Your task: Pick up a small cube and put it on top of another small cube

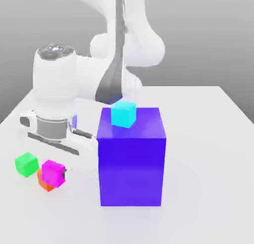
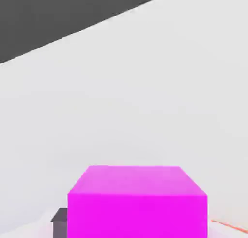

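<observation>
Presently: gripper (image 1: 58, 174) clamped on magenta cube (image 1: 52, 172), low by the bench (image 1: 208, 138), over the orange-red cube (image 1: 44, 183). Green cube (image 1: 26, 164), the stacking target, just beside. Farther: blue-purple block (image 1: 132, 163) carrying cyan cube (image 1: 123, 114).

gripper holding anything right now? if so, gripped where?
Yes: the magenta cube, pinched on two opposite side faces between the fingers of the gripper, beside the green cube.
</observation>
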Controlling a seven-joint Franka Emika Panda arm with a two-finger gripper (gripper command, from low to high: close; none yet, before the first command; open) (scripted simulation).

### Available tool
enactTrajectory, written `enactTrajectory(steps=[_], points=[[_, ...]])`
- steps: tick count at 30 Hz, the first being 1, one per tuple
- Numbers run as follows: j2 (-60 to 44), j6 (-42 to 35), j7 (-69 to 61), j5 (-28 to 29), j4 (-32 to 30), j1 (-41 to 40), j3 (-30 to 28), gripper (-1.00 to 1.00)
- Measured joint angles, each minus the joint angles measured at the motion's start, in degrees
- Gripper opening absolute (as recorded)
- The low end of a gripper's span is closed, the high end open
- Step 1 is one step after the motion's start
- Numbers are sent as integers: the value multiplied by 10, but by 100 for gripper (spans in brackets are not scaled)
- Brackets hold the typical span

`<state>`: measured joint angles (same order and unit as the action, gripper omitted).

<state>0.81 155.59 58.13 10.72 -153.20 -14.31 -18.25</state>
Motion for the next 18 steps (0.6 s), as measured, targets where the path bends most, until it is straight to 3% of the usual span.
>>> enactTrajectory(steps=[8,18], points=[[36,-24,-22,-54,-35,-140,-83,-100],[-74,69,-126,-202,-33,-147,-50,-100]])
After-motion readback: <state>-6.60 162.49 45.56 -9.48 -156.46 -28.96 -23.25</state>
